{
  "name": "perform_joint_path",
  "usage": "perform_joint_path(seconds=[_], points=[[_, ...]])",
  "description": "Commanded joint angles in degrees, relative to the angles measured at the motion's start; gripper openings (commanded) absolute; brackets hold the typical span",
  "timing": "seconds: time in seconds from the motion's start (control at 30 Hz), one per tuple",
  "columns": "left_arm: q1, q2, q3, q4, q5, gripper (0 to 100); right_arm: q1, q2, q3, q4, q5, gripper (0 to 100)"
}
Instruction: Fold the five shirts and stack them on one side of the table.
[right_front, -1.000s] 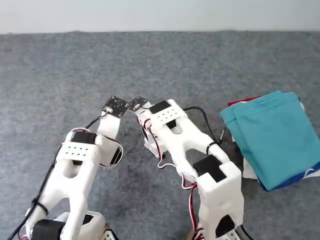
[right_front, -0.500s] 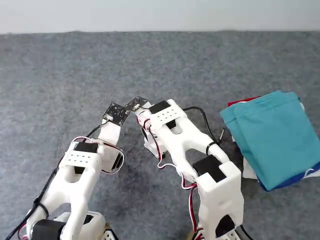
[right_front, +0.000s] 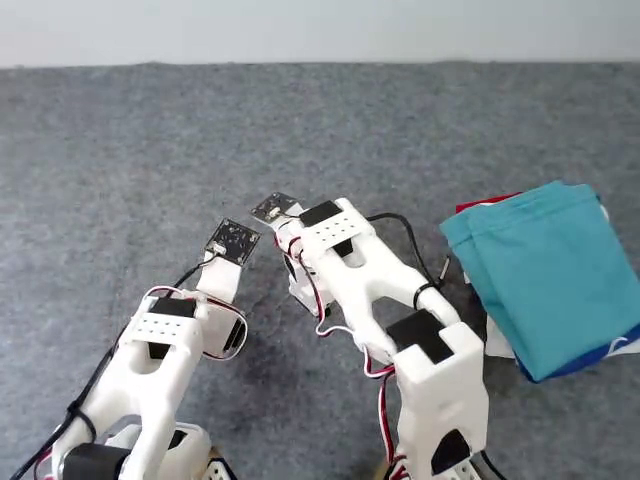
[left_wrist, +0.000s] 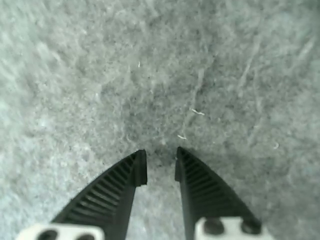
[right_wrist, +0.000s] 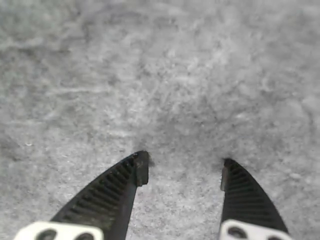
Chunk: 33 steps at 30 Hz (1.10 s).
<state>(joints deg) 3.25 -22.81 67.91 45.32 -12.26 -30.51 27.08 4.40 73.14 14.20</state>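
Note:
A stack of folded shirts lies at the table's right edge, with a teal shirt (right_front: 545, 270) on top. Slivers of a red shirt (right_front: 487, 203), a white one (right_front: 497, 340) and a blue one (right_front: 590, 357) peek out beneath it. Both arms are folded low near the table's front middle, left arm (right_front: 165, 340) and right arm (right_front: 370, 280) side by side. My left gripper (left_wrist: 160, 167) is down on bare grey carpet with its fingers a narrow gap apart and nothing between them. My right gripper (right_wrist: 182, 172) stands wider open over the carpet, also holding nothing.
Grey carpet (right_front: 150, 150) covers the whole table, with free room at the left and the back. A pale wall (right_front: 320, 30) runs along the far edge. The right arm's cables (right_front: 410, 240) hang close to the shirt stack.
The left arm has lowered its gripper to the carpet, with barely any sideways movement. The right arm and the shirt stack have stayed put.

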Motion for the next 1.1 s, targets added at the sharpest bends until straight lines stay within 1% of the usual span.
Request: perform_joint_path(seconds=[0.0,0.13,0.27,0.37,0.43,0.53,0.77,0.97,1.07], points=[[0.44,-0.53,0.48,1.85,-0.35,11,5.32,4.7,-2.99,4.62,0.79,23.6],[0.53,-0.53,0.84,1.85,-0.35,11,11.47,6.02,-8.44,16.13,1.14,23.6],[0.53,-0.53,0.84,1.85,-0.35,11,16.04,9.27,-11.96,22.46,1.14,23.4],[0.53,-0.53,0.84,1.85,-0.35,11,19.74,11.74,-13.1,25.01,1.23,23.4],[0.53,-0.53,0.84,1.85,-0.35,11,22.11,13.14,-13.1,25.27,1.23,23.4],[0.44,-0.53,0.84,1.85,-0.35,11,23.78,14.9,-13.1,24.22,1.23,23.4],[0.26,-0.53,0.92,1.85,-0.35,11,23.6,15.34,-13.71,24.4,1.05,22.9],[0.26,-0.62,1.27,3.16,-0.26,11,22.81,15.69,-13.98,19.74,1.05,11.5],[0.44,-0.53,2.86,5.45,-0.26,11,22.73,15.78,-13.98,19.3,1.05,10.5]])
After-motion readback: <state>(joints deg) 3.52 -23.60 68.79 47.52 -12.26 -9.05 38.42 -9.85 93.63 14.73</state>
